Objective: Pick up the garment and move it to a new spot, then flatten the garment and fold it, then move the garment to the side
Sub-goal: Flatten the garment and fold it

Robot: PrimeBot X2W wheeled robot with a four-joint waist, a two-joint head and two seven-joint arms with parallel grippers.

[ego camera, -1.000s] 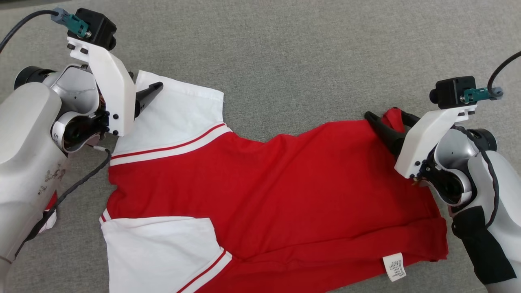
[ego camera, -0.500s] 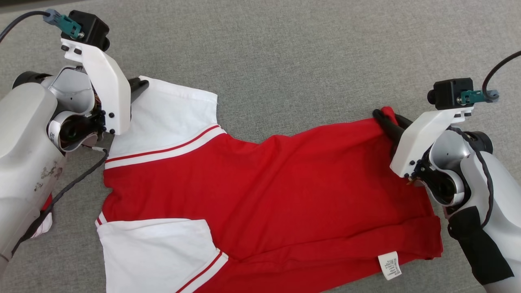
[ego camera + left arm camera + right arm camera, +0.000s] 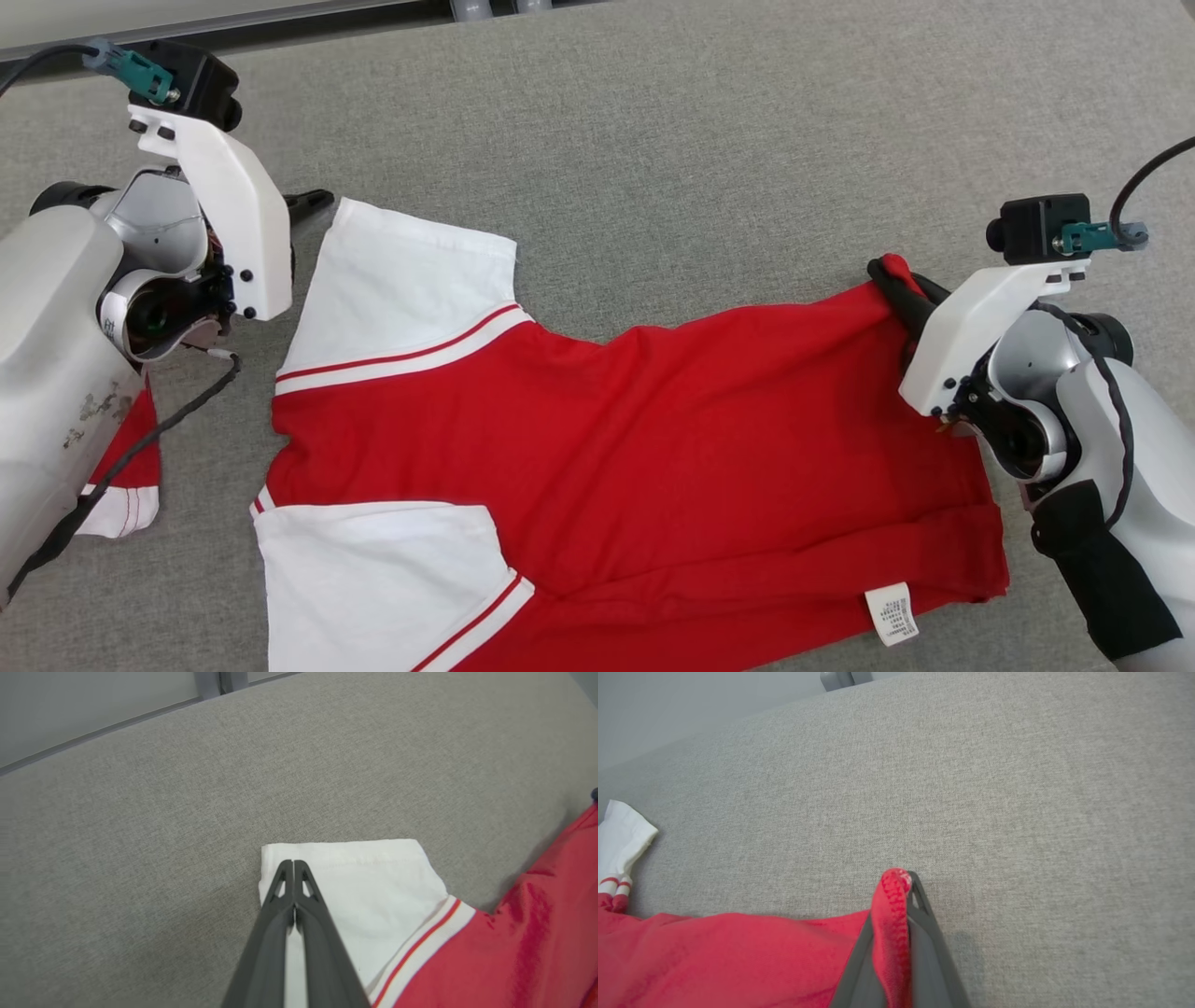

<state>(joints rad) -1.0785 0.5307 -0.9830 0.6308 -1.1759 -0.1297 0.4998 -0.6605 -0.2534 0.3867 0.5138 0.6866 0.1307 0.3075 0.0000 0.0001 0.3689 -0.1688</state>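
The garment (image 3: 607,439) is a red shirt with white sleeves, lying spread on the grey surface. My left gripper (image 3: 313,199) is shut at the far left corner of the upper white sleeve (image 3: 411,280). In the left wrist view its closed fingertips (image 3: 293,863) hover over that sleeve corner (image 3: 373,882), which lies flat, with no cloth pinched between them. My right gripper (image 3: 882,269) is shut on the shirt's far right hem corner. In the right wrist view a red fold (image 3: 892,919) is clamped between the right fingers (image 3: 924,933).
The grey fabric surface (image 3: 653,140) runs bare beyond the shirt to its far edge (image 3: 233,19). A red and white bit of cloth (image 3: 126,467) shows under my left forearm. A white label (image 3: 893,613) lies on the near right hem.
Both grippers have closed, the right one on the red hem corner. The left fingers have slid back to the sleeve's edge. The head camera has tilted, bringing the far edge into view.
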